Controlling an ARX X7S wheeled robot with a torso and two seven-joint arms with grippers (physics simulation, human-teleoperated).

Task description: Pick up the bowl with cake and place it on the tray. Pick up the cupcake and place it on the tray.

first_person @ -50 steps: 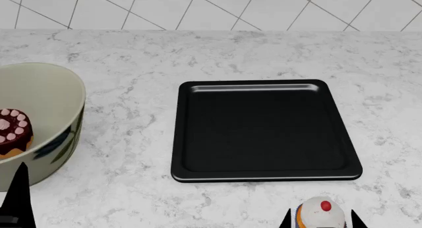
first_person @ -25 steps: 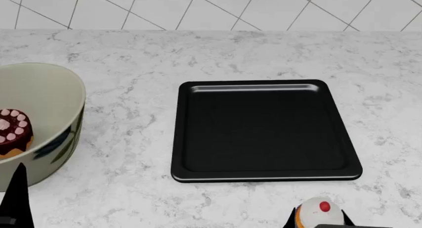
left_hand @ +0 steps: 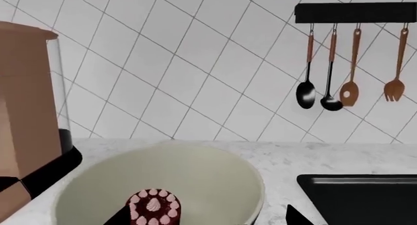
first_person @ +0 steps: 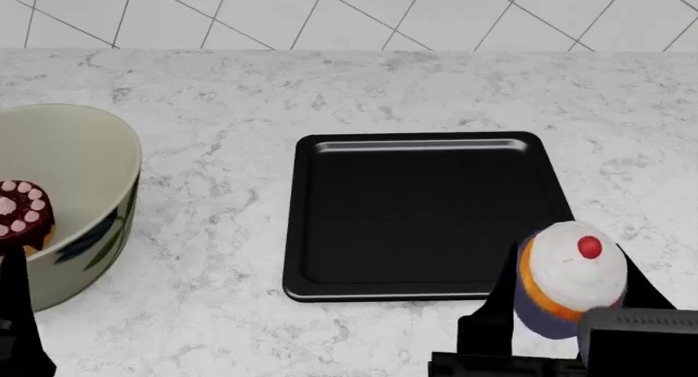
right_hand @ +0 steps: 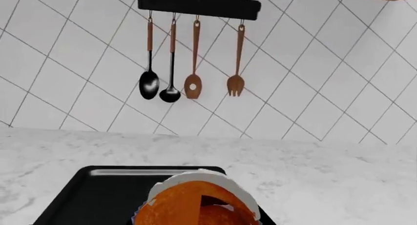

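The black tray (first_person: 426,213) lies flat mid-counter. My right gripper (first_person: 574,272) is shut on the cupcake (first_person: 571,279), white frosting and red cherry up, and holds it above the counter at the tray's near right corner. In the right wrist view the cupcake (right_hand: 195,203) fills the space between the jaws, with the tray (right_hand: 91,195) behind it. The cream bowl (first_person: 77,164) with the chocolate cake (first_person: 16,209) stands at the left edge. My left gripper (left_hand: 208,217) is open, one fingertip by the cake (left_hand: 154,208) inside the bowl (left_hand: 195,176), the other outside its wall.
A rack of hanging utensils (left_hand: 352,12) is on the tiled wall behind the counter, also seen in the right wrist view (right_hand: 195,3). A tall brown container (left_hand: 26,112) stands beside the bowl. The tray's corner (left_hand: 364,195) lies right of the bowl.
My right gripper has lifted the cupcake off the counter and carried it up and forward to the tray's near right corner. The left finger has moved slightly toward the bowl.
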